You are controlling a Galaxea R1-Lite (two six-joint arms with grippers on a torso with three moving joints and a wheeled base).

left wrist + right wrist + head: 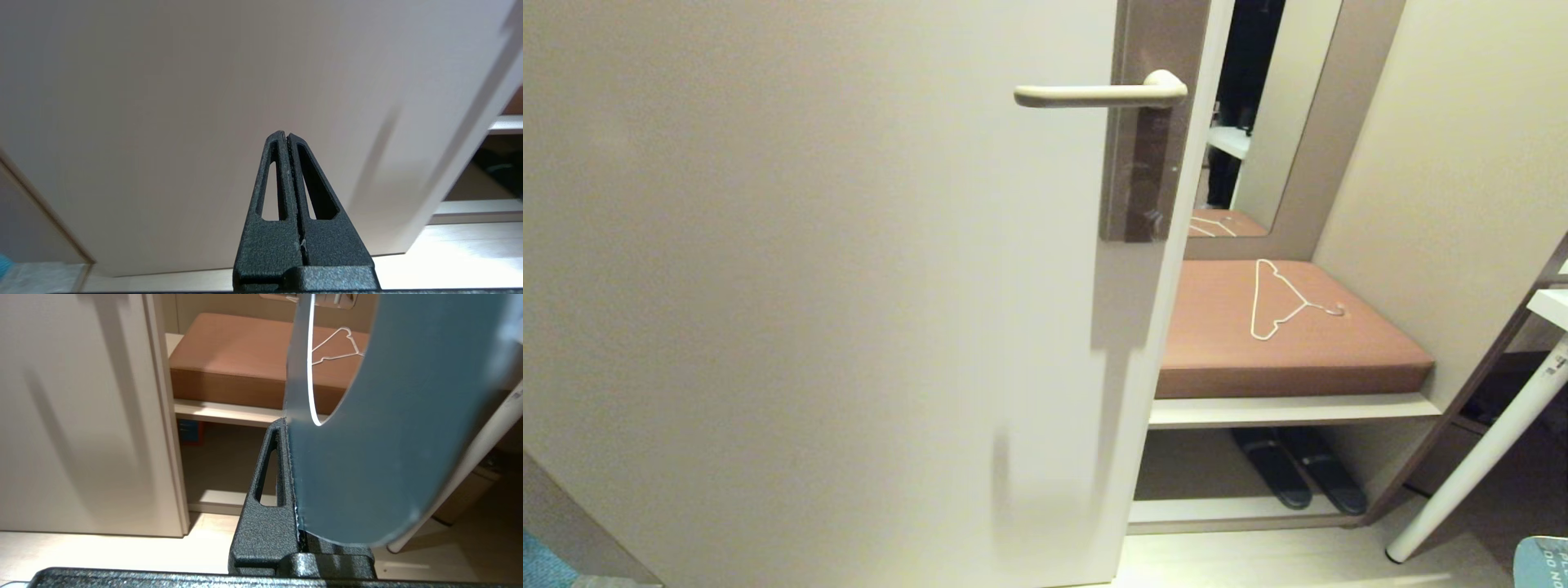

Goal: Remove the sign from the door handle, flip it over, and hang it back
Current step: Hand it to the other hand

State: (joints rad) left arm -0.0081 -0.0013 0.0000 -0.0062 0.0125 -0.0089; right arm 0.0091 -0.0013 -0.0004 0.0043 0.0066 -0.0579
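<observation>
My right gripper [292, 428] is clamped on one light blue card door sign [388, 428], pinching the rounded end with the big hole; the sign's long axis runs across my fingers, with the hole by the fingertips. In the head view only a blue corner of that sign [1543, 562] shows at the lower right edge. My left gripper [286, 136] has its black fingers pressed together on nothing, facing the pale door panel [184, 102]. One slim cream lever door handle [1094, 95] sticks out level across the door, its pivot end on a tall brownish plate [1147, 147], and it is bare. Past the door's edge lie one brown cushioned bench [1290, 359] with one white wire hanger [1278, 302], and a pair of dark slippers [1298, 474] beneath.
</observation>
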